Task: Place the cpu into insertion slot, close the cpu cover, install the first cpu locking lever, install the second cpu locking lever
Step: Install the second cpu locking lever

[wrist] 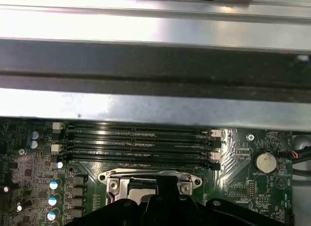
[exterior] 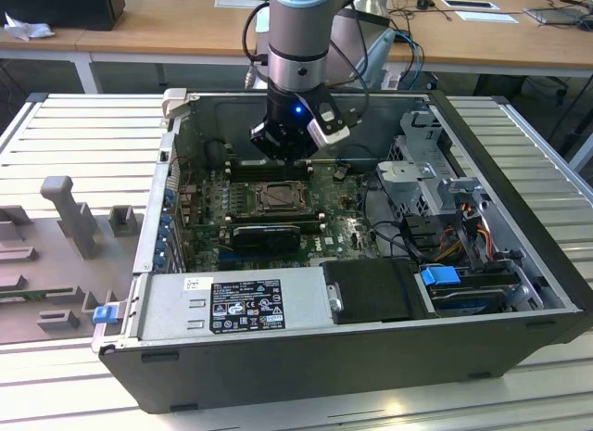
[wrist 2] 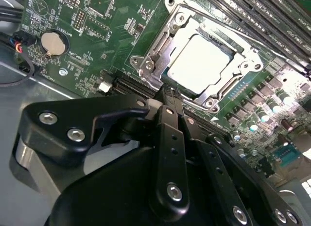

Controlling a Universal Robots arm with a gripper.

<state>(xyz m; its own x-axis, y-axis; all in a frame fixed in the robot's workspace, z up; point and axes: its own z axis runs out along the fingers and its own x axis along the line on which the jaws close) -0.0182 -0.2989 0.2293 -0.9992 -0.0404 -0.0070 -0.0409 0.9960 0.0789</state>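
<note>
The gripper [wrist 2: 167,97] hangs just above the socket's edge, fingers pressed together, holding nothing. The cpu [wrist 2: 201,63] lies in the insertion slot [exterior: 275,198], with the cpu cover [wrist 2: 243,65] closed over it.

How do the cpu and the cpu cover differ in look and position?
The cpu is a plain, pale square plate; the cpu cover is a shiny metal frame with an open centre. The cpu lies inside; the cover runs around it and lies over its edges. Both lie flat in the insertion slot on the green board.
</note>
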